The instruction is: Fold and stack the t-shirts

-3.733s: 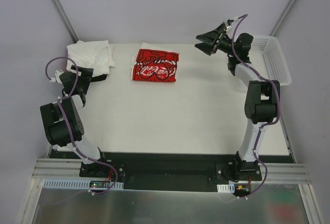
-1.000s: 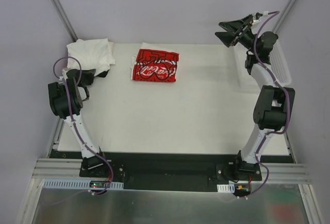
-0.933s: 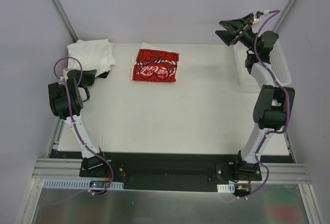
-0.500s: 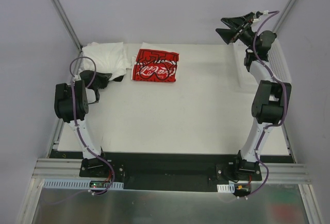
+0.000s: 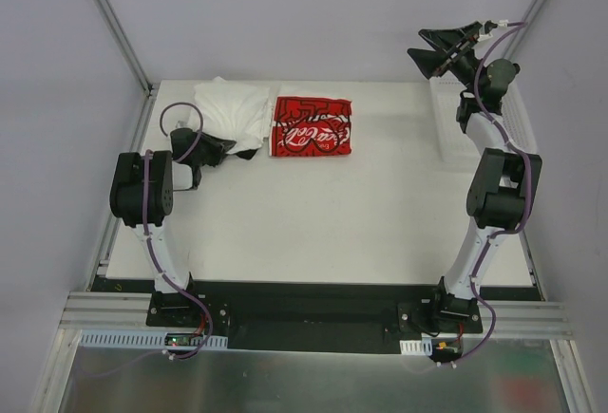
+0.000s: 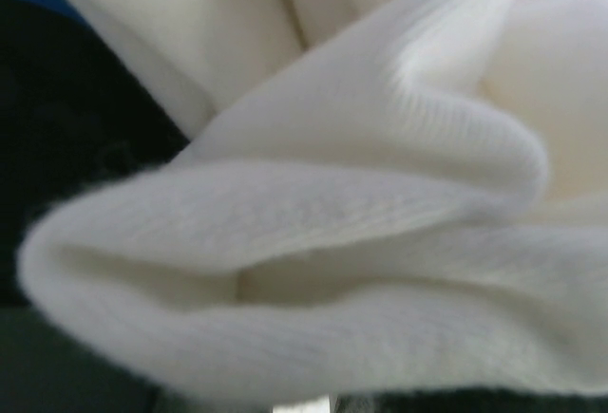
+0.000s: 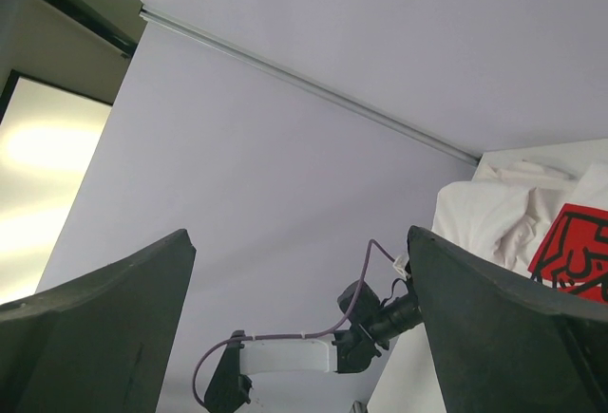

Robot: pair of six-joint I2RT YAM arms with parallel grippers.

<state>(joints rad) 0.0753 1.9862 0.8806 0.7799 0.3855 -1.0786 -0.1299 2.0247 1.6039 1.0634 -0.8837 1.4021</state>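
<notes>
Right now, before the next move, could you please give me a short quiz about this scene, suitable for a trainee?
1. True or false: the red shirt lies inside the basket.
2. Which arm's jaws are shut on the white shirt? A) left arm B) right arm
3. Fill in: the right arm's jaws stand ___.
Key: 1 false; 2 A; 3 open.

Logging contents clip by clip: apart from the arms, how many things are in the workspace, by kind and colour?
White t-shirt bundle: 1 (shirts inside cannot be counted)
Red printed t-shirt: 1
White mesh basket: 1
Total: 3
</notes>
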